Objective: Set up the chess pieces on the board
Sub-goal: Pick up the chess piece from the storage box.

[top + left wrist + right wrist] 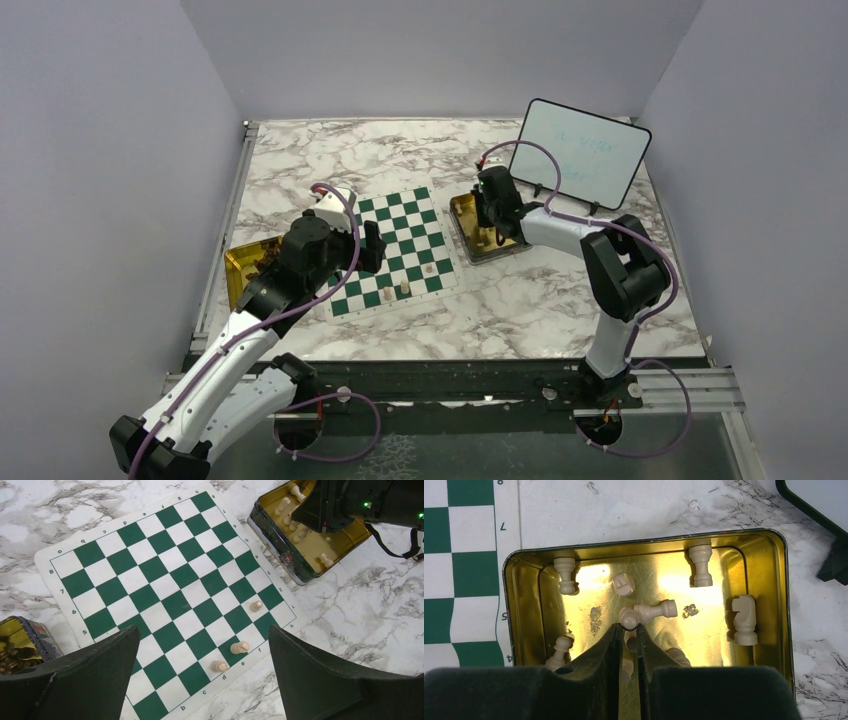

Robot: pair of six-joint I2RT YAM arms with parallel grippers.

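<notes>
The green-and-white board (pixel 395 222) lies at mid-table, also in the left wrist view (pixel 150 575). Three cream chess pieces (pixel 240 647) stand near its close edge (pixel 404 287). My left gripper (pixel 372 245) hovers over the board's left part, open and empty (pixel 202 629). My right gripper (pixel 497 232) is down inside the gold tin (pixel 649 540), its jaws (pixel 629 626) narrowed to a small gap over a cream chess piece (pixel 629 618). Several more cream pieces (pixel 744 618) lie loose on the tin's floor.
A second gold tin (pixel 240 265) with dark pieces (pixel 12 657) sits left of the board. A framed whiteboard (pixel 580 155) stands propped at the back right behind the right-hand tin (pixel 462 212). Marble tabletop (pixel 520 310) surrounds everything.
</notes>
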